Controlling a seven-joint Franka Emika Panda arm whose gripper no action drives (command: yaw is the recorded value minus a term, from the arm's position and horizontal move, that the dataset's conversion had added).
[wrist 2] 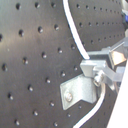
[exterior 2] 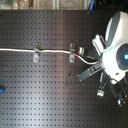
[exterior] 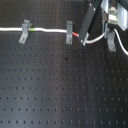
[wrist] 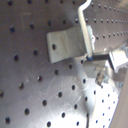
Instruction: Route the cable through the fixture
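The white cable [exterior: 50,31] runs from the first exterior view's left through two grey clip fixtures [exterior: 24,31] [exterior: 69,31]. Its green band [exterior: 32,30] lies just past the first clip and its red band [exterior: 75,34] just past the second. My gripper [exterior: 86,40] is shut on the cable well past the red band, close to the board. A third clip [exterior: 111,41] stands right beside it. The second exterior view shows the cable [exterior 2: 55,50], the gripper [exterior 2: 92,67] and both clips [exterior 2: 36,53] [exterior 2: 72,52]. Both wrist views show a clip [wrist: 67,42] [wrist 2: 77,92] with the cable [wrist 2: 75,35] beside it.
The black perforated board [exterior: 60,85] fills the scene. The white arm body [exterior 2: 117,50] hangs over the second exterior view's right side. A small blue object [exterior 2: 1,90] lies at the second exterior view's left edge. More white cable [exterior: 122,50] trails off at the first exterior view's right.
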